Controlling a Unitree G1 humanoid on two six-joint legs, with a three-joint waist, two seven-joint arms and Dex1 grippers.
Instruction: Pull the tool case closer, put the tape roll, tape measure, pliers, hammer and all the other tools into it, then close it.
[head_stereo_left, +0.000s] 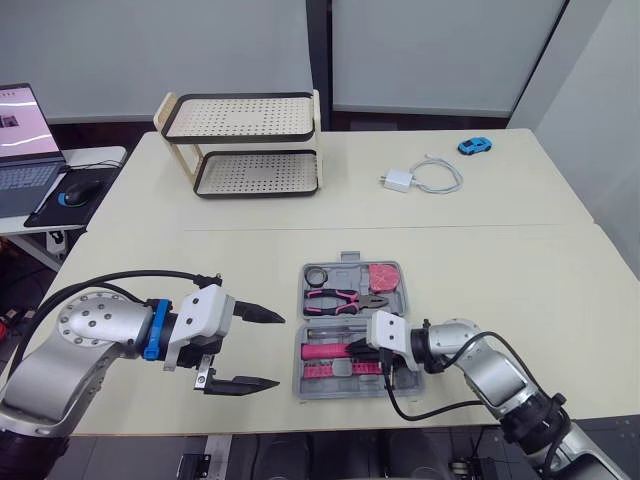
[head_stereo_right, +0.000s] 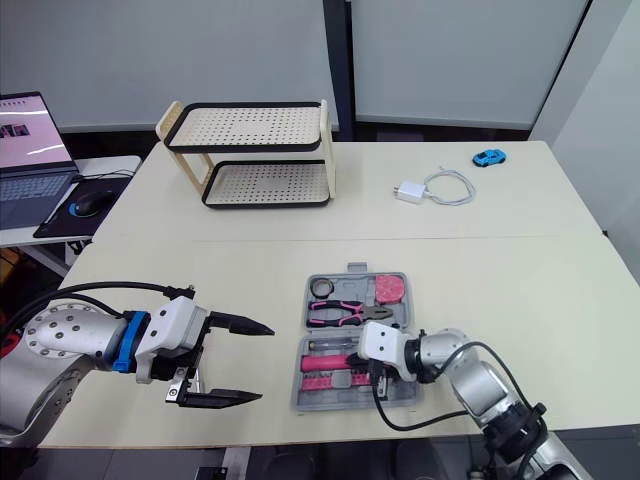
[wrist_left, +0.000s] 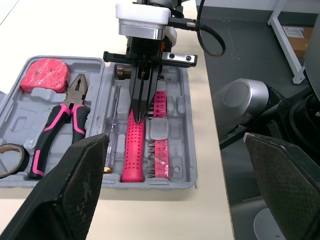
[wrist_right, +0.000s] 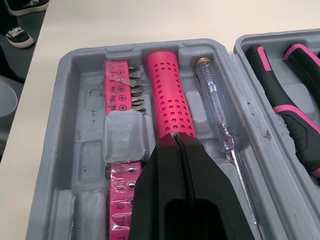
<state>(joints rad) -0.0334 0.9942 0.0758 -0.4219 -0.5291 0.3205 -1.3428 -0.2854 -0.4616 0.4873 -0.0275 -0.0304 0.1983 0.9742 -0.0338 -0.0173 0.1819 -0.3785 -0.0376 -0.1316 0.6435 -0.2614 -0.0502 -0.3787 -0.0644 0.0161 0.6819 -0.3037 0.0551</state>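
The grey tool case (head_stereo_left: 300, 385) lies open near the table's front edge. Its far half holds a tape roll (head_stereo_left: 317, 275), pink-handled pliers (head_stereo_left: 345, 298) and a red tape measure (head_stereo_left: 382, 275). The near half holds a pink-handled hammer (wrist_right: 167, 95), a clear tester screwdriver (wrist_right: 215, 105) and a pink bit strip (wrist_right: 116, 87). My right gripper (wrist_right: 177, 145) is shut, its tips resting over the hammer's handle with nothing between them. My left gripper (head_stereo_left: 278, 350) is open, just left of the case and pointing at it.
A two-tier perforated rack (head_stereo_left: 245, 140) stands at the back of the table. A white charger with cable (head_stereo_left: 400, 180) and a blue toy car (head_stereo_left: 475, 146) lie at the back right. A laptop (head_stereo_left: 25, 140) and mouse (head_stereo_left: 80, 190) sit on a side desk to the left.
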